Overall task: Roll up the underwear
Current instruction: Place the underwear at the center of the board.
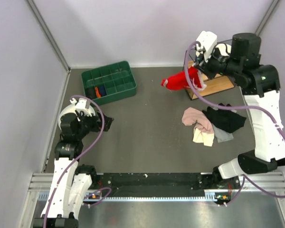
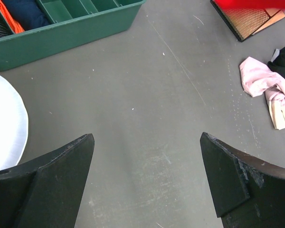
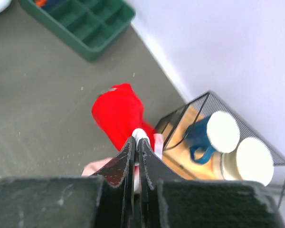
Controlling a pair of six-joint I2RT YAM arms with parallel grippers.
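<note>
The red underwear with white trim hangs in the air at the back right, bunched up, above the mat and in front of a wire rack. My right gripper is shut on its white waistband. In the right wrist view the jaws pinch the white band and the red fabric dangles below. A red edge of it shows at the top of the left wrist view. My left gripper is open and empty, low over the mat at the left, its fingers wide apart.
A green divided bin with orange and dark items stands at the back left. A pink-and-beige cloth and a black garment lie at the right. A wire rack on a wooden board holds a blue mug and white crockery.
</note>
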